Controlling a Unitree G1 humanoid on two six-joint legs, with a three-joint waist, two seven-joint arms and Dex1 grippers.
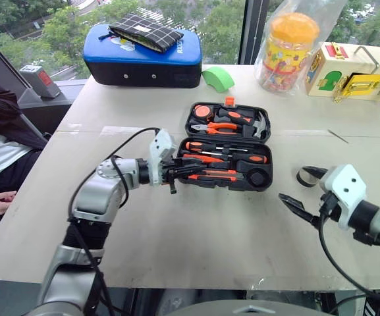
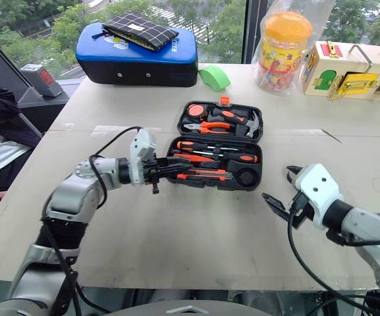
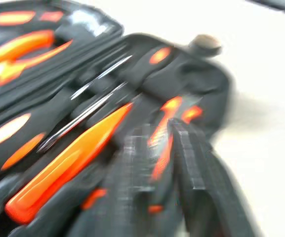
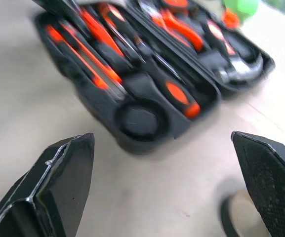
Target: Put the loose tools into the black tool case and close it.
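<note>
- Case (image 1: pixel 227 148): open flat mid-table. We judge its hard shell stiff and light; take the far half's back edge to fold it shut.
- Screwdrivers (image 1: pixel 226 157) and knife (image 1: pixel 214 175): seated in the near half. Rubbery handles should grip well.
- Tape roll (image 1: pixel 305 176): loose on the table right of the case, light, likely to skid; pinch across its rim.
- Right gripper (image 1: pixel 303 189): spread wide, empty, hovering just beside the roll.
- Left gripper (image 1: pixel 186 170): over the case's near-left edge; we cannot tell its opening.
</note>
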